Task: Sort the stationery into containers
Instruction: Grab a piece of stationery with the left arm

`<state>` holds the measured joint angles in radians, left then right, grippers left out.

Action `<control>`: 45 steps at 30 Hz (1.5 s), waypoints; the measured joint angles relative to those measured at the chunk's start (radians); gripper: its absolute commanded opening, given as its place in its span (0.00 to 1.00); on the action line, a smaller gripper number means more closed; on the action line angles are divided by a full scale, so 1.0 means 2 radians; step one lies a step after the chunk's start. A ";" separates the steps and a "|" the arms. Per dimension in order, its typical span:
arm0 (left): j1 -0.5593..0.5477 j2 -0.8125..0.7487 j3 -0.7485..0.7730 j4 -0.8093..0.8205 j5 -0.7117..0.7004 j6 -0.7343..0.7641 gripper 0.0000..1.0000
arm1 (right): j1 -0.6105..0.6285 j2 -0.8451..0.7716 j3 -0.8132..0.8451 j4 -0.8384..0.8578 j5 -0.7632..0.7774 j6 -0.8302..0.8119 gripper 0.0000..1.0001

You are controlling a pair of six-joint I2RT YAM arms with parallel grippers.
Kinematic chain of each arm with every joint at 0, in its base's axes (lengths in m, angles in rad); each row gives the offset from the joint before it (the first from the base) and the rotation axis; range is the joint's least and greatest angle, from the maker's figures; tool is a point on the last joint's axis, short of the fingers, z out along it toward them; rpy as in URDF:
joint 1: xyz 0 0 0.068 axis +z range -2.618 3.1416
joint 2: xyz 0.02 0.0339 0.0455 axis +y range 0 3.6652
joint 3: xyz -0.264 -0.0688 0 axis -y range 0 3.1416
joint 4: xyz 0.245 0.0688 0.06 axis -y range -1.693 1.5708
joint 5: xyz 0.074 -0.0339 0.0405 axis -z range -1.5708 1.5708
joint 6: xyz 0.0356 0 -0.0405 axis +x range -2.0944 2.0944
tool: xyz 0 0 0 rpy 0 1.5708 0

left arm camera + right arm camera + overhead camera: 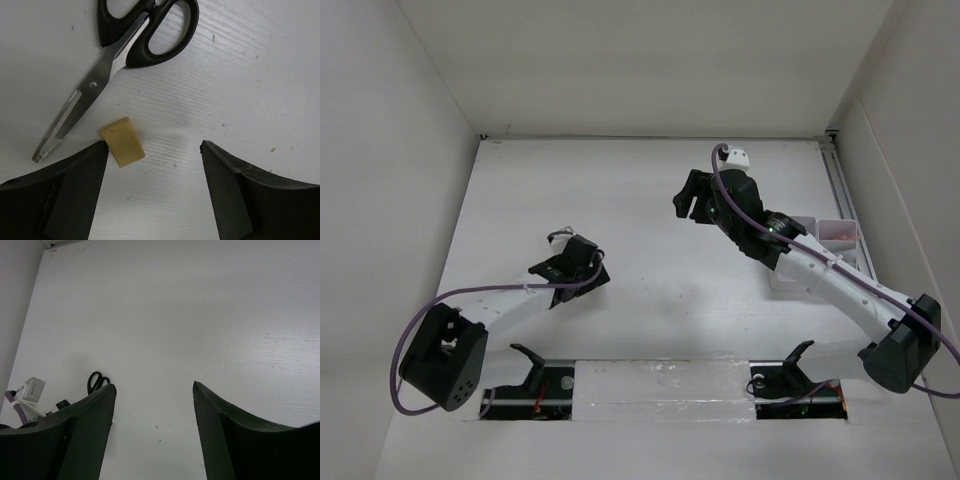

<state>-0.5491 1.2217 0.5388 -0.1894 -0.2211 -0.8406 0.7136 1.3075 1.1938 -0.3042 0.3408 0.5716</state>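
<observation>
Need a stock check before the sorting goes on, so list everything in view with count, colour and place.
scissors: one pair, black handles, silver blades, flat on the table beyond the left fingertips.
eraser: one, yellow, on the table between the left gripper's fingers, close to one tip.
organiser bins: one set, translucent white, at the table's right edge, partly hidden by the right arm; something pinkish lies inside, too small to name.
table: one, white.
left gripper: one, black, open over the eraser.
right gripper: one, black, open, nothing between its fingers.
</observation>
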 measured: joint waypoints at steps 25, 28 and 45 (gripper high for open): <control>-0.065 0.104 0.084 -0.085 -0.072 -0.055 0.24 | -0.017 -0.041 -0.034 0.018 -0.033 0.000 0.69; -0.082 0.129 0.105 -0.090 -0.092 -0.062 0.27 | -0.020 -0.050 -0.041 0.020 -0.036 0.000 0.69; -0.132 0.046 0.162 -0.213 -0.097 -0.100 0.75 | -0.027 -0.044 -0.045 0.028 -0.056 0.000 0.69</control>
<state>-0.8139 1.3128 0.8627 -0.6159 -0.4160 -1.0409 0.6605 1.2190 1.1034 -0.2489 0.2283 0.5713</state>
